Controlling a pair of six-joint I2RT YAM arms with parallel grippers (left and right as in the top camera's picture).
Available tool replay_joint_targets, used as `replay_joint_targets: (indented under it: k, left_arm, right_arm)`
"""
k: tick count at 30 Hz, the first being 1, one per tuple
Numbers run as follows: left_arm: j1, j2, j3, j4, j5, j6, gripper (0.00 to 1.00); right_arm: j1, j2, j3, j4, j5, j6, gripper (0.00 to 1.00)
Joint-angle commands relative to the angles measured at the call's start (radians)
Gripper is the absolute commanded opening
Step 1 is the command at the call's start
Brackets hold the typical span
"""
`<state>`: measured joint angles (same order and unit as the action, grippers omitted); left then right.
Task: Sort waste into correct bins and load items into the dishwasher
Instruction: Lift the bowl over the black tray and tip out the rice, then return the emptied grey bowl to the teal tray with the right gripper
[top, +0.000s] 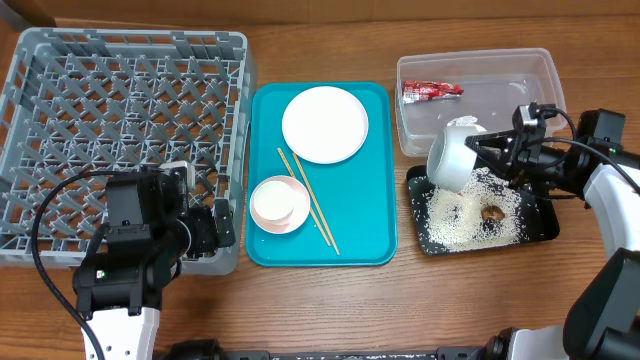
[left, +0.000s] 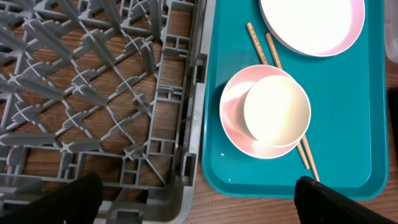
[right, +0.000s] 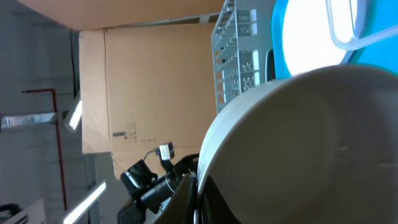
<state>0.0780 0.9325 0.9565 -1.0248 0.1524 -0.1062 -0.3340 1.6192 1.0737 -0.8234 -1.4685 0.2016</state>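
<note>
My right gripper (top: 482, 150) is shut on the rim of a pale greenish-white bowl (top: 452, 155), held tipped on its side over the black tray (top: 546, 226). Loose rice (top: 462, 212) and a dark-brown scrap (top: 492, 212) lie in that tray. The bowl (right: 311, 149) fills the right wrist view, its rim pinched between the fingers (right: 186, 193). A red wrapper (top: 432, 90) lies in the clear tub (top: 402, 105). My left gripper (top: 218, 228) hangs open and empty over the grey rack's (top: 120, 110) front right corner.
The teal tray (top: 372, 180) holds a white plate (top: 325, 124), a pink bowl (left: 235, 121) with a small white cup (left: 277, 111) inside it, and chopsticks (left: 258, 43) that run under the bowl. Bare wooden table lies along the front.
</note>
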Motion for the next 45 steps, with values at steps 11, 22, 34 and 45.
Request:
replay_joint_targets:
  k: [11,22,34,45]
  left_arm:
    - [0.001,-0.003,0.026,0.004,-0.006,-0.013,1.00]
    - [0.001,-0.003,0.026,0.005,-0.006,-0.013,1.00]
    - [0.001,-0.003,0.026,0.005,-0.006,-0.014,1.00]
    - [0.001,-0.003,0.026,0.005,-0.006,-0.013,1.00]
  right_arm:
    - [0.066,-0.042,0.057,-0.116,0.272,-0.035,0.04]
    - [0.407,-0.056,0.401,-0.364,0.905,-0.230,0.04]
    - [0.867,0.015,0.350,-0.081,1.336,-0.229,0.04]
    - [0.962,0.251,0.339,-0.008,1.343,-0.144,0.04]
